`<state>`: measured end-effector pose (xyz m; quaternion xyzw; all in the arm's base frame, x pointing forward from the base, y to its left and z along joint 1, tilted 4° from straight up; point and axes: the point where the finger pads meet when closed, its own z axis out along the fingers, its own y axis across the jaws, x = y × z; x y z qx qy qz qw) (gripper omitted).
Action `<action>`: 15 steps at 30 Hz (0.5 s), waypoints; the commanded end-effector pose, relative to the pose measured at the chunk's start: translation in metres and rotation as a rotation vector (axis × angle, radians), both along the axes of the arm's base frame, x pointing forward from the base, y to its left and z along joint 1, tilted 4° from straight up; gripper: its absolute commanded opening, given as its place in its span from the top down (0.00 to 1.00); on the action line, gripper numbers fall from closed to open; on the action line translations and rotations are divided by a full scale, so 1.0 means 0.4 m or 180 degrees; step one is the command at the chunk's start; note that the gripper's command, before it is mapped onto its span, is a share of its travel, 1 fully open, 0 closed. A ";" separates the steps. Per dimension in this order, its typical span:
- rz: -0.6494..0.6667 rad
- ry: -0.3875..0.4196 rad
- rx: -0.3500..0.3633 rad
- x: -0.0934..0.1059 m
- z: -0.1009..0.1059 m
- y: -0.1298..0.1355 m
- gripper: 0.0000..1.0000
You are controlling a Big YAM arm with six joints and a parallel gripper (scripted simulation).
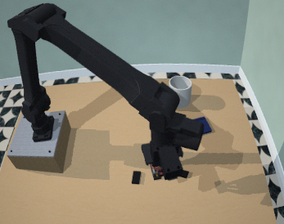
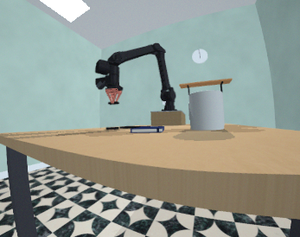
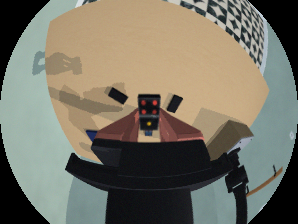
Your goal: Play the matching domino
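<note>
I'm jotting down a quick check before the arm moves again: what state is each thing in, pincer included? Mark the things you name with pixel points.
Pincer (image 1: 157,172) (image 2: 113,103) (image 3: 149,111): shut on a domino, above the table.
Held domino (image 3: 149,105): pips facing the wrist camera.
Domino nearer the arm's base (image 1: 136,177) (image 3: 174,103): lying flat, no pips showing.
Other loose domino (image 1: 184,174) (image 3: 118,95): lying flat, no pips showing.
Blue book (image 1: 204,126) (image 2: 147,129) (image 3: 91,135): closed, flat.
White cup (image 1: 180,94) (image 2: 207,110): upright.
</note>
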<state>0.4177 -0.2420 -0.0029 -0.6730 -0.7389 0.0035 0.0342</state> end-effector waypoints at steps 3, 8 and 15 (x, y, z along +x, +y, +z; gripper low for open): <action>-0.0015 -0.0027 -0.0031 0.013 0.004 -0.004 0.78; -0.0036 -0.0021 -0.0048 0.021 -0.005 -0.003 0.78; -0.0041 -0.0020 -0.0051 0.022 -0.007 -0.002 0.78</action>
